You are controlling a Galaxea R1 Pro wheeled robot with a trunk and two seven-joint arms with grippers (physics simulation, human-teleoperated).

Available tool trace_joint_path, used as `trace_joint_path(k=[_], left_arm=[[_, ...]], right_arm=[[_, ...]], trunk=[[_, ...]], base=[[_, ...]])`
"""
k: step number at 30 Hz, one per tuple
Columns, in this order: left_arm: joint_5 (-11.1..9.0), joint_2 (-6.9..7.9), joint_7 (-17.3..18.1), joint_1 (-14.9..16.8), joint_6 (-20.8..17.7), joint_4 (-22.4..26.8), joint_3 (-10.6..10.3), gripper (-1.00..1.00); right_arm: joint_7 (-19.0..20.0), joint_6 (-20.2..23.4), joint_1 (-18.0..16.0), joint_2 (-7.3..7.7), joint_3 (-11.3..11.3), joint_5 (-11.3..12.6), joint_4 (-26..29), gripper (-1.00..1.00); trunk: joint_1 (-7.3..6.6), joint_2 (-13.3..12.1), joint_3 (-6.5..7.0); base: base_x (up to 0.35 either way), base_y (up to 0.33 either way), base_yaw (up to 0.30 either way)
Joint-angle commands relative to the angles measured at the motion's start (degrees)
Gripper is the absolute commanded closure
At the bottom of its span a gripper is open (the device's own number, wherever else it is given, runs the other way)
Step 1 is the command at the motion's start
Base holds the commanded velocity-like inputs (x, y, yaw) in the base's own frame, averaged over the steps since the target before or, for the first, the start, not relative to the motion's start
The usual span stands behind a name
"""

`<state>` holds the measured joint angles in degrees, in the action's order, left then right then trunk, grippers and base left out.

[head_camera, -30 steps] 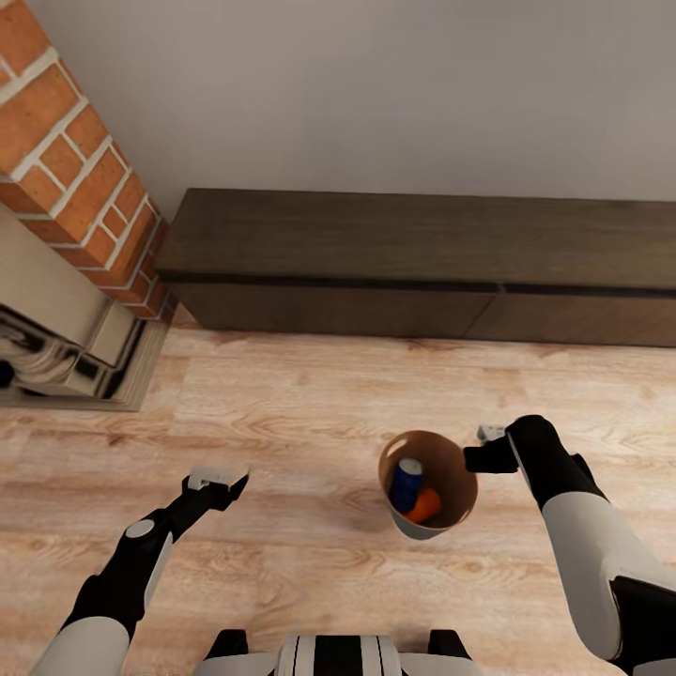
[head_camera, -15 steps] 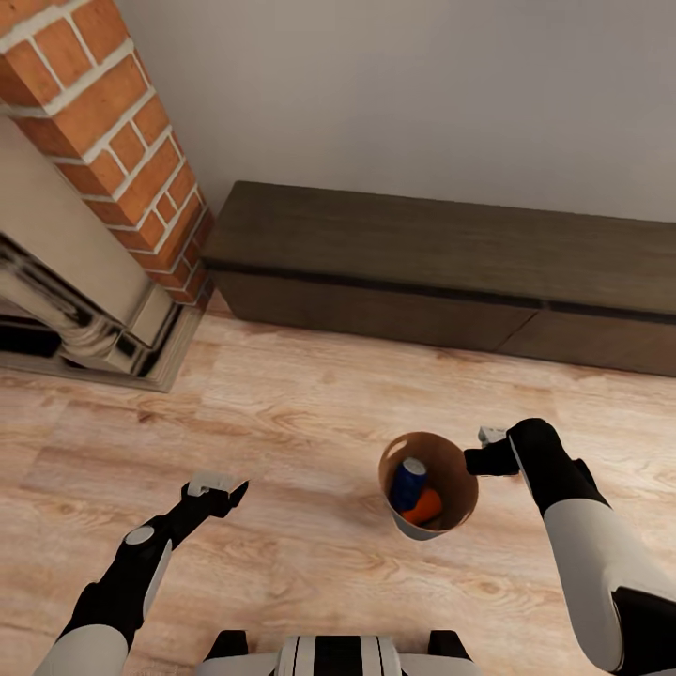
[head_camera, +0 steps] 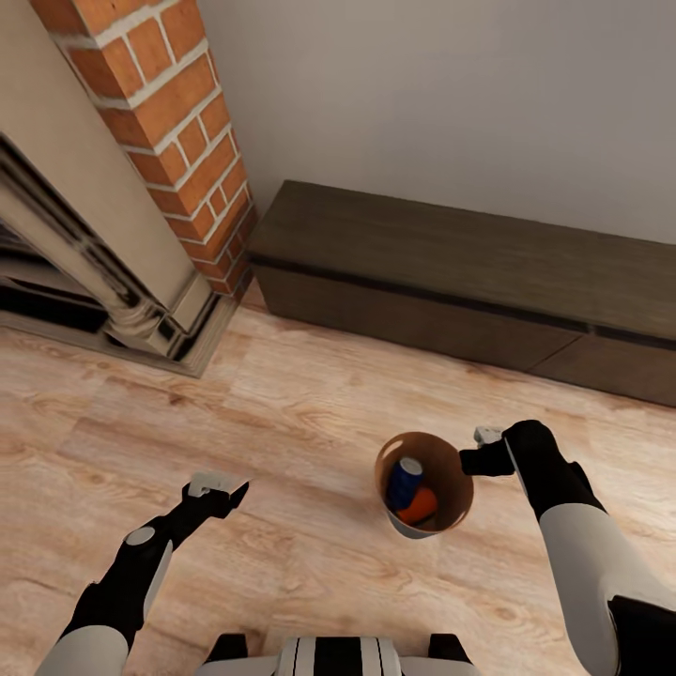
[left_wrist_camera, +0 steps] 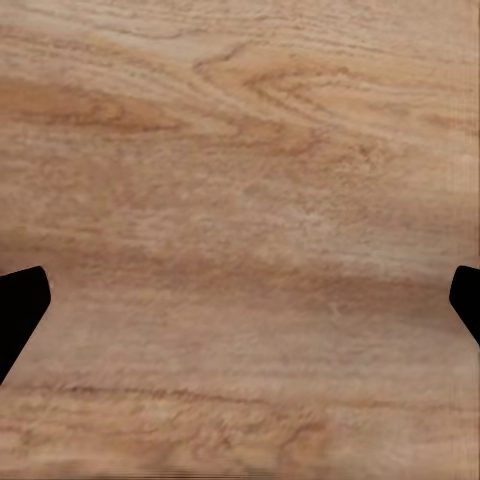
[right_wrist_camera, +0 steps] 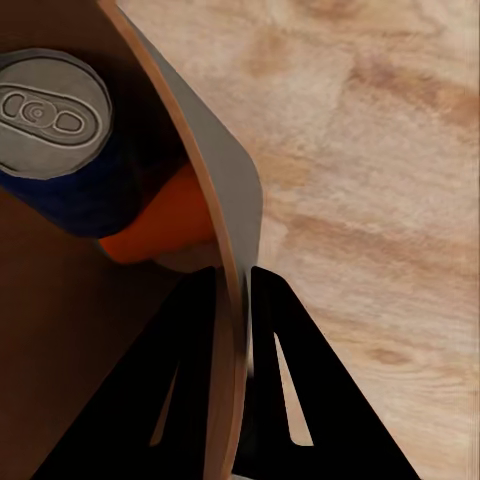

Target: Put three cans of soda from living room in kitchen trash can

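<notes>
You are facing a plain grey wall (head_camera: 422, 84) across a pale wood-plank floor (head_camera: 310, 404), with a red-brick fireplace column (head_camera: 160, 122) and its metal surround at ten o'clock and a long dark low cabinet (head_camera: 451, 272) running from twelve to two o'clock against the wall. Nothing lies on the floor between you and these, but the fireplace corner and the cabinet edge are the nearest things that could catch the load on a turn. At about four o'clock from the picture's centre, the small round tapered bin with a glossy copper-brown inside (head_camera: 451, 469) hangs off the floor from your right gripper (head_camera: 469, 460), whose two black fingers (right_wrist_camera: 285, 400) pinch its thin rim, one inside and one outside. Inside it lean a dark blue can with a silver top (head_camera: 406, 479) and a bright orange can (head_camera: 421, 505); a third can cannot be made out. The bin looks light and stiff, though a one-sided rim hold will probably let it tilt and slip, so move gently. Your left gripper (head_camera: 218, 486) hovers over bare floor at seven o'clock, its fingertips (left_wrist_camera: 20, 310) spread wide and holding nothing.
</notes>
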<state>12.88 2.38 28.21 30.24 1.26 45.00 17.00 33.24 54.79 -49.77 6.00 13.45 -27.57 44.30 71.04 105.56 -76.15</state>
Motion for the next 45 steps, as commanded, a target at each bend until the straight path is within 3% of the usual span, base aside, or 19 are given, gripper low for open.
trace_joint_path(k=[1,22,35,45], left_arm=[[0.01,0.00,0.00,0.00,0.01,0.00,-0.01,-1.00],[0.04,0.00,0.02,-0.01,0.15,-0.10,-0.03,-1.00],[-0.08,0.00,0.00,-0.01,0.24,-2.72,-0.07,-1.00],[-0.09,-0.01,-1.22,-0.01,0.30,-2.98,-0.13,-1.00]], right_arm=[[0.31,0.39,0.00,-0.03,0.01,1.03,0.00,1.00],[0.51,0.39,1.17,-0.08,0.01,1.04,1.82,1.00],[0.51,0.40,1.17,-0.11,0.02,1.09,1.84,1.00],[0.34,0.41,1.84,-1.21,0.01,1.03,1.84,1.00]], trunk=[[0.00,0.00,0.05],[0.00,0.00,1.08],[0.00,0.00,1.72],[0.00,0.00,2.22]], base=[[0.000,0.000,0.236],[0.000,0.000,0.226],[0.000,0.000,0.225],[0.000,0.000,0.225]])
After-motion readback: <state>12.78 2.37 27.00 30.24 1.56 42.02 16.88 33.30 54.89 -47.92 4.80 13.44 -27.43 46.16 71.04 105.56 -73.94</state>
